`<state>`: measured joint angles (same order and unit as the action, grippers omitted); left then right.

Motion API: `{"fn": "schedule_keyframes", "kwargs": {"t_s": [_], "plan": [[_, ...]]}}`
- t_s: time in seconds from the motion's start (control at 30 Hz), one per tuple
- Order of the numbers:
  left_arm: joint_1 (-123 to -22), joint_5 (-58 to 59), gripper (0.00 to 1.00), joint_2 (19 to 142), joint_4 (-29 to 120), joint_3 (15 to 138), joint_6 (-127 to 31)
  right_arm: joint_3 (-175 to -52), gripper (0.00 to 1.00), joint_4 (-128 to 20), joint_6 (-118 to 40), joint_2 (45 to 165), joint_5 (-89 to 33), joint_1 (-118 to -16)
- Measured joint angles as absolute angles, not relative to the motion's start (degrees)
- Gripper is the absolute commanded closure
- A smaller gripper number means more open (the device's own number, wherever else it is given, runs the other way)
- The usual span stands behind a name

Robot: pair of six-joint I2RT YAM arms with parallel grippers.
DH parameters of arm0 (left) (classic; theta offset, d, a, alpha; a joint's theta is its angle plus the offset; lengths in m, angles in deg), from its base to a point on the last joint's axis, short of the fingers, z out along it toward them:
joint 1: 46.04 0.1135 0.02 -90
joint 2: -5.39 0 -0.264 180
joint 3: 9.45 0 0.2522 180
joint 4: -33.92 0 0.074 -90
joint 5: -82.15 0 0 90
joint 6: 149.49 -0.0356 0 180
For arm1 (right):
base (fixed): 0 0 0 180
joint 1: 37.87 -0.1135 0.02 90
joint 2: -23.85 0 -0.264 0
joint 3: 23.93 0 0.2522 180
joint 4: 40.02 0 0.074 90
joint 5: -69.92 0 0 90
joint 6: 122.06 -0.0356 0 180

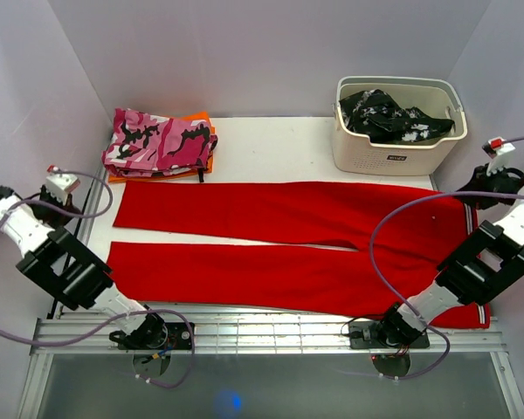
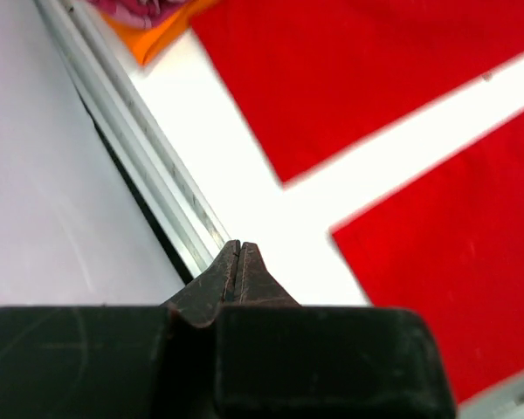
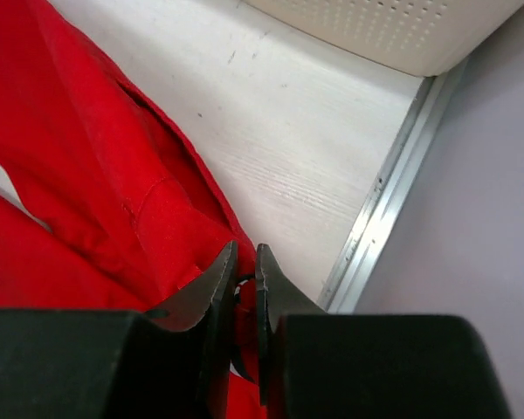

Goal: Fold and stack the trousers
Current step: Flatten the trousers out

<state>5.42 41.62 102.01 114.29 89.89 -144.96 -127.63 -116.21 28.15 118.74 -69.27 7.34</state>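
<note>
trousers (image 1: 271, 275) flat. left claw (image 2: 239, 247) pinched together, empty, off their leg ends. right claw (image 3: 244, 251) at their waist: can't tell.

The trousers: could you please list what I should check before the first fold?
1. trousers spread flat, legs side by side without overlap: ok.
2. left fingers shut and holding nothing: ok.
3. right fingers almost closed at the waist end, cloth actually pinched: cannot tell.
4. camouflage garment lies beyond the far leg, not on it: ok.
5. basket stands off the red cloth: ok.
</note>
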Motion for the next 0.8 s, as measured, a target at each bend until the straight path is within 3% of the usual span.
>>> {"fn": "schedule_keyframes", "kwargs": {"t_s": [0.13,0.17,0.2,0.27,0.3,0.33,0.53,0.8], "plan": [[12.94,42.52,0.97,94.27,119.41,80.86,-153.25,-122.29,0.92,-122.16,40.8,112.45,-68.85,12.45],[13.91,42.52,0.87,93.22,120.24,78.85,-154.69,-119.65,0.92,-123.51,43.95,110.5,-68.5,13.5],[14.15,42.58,0.64,92.78,121.48,77.32,-155.56,-118.01,0.92,-124.26,45.63,109.48,-68.35,13.94],[13.12,43.08,0.42,93.44,122.77,76.97,-155.52,-115.39,0.92,-126.03,48.34,108.69,-68.2,13.74],[11.98,43.32,0.06,94.16,123.06,77.63,-155.02,-114.9,0.92,-126.22,48.82,109.06,-68.2,13.17],[10.52,43.61,0.02,95.23,123.32,78.9,-154.05,-114.82,0.92,-126.16,49.04,109.69,-68.2,12.56],[-1.22,45.18,0.02,105.59,119.04,92.45,-140.37,-116.33,0.92,-125.65,47.88,114.39,-68.2,10.62],[-11.54,42.49,0.1,115.69,92.79,91.88,-105.62,-118.18,0.92,-125.72,46.51,117.02,-67.04,10.57]]}}
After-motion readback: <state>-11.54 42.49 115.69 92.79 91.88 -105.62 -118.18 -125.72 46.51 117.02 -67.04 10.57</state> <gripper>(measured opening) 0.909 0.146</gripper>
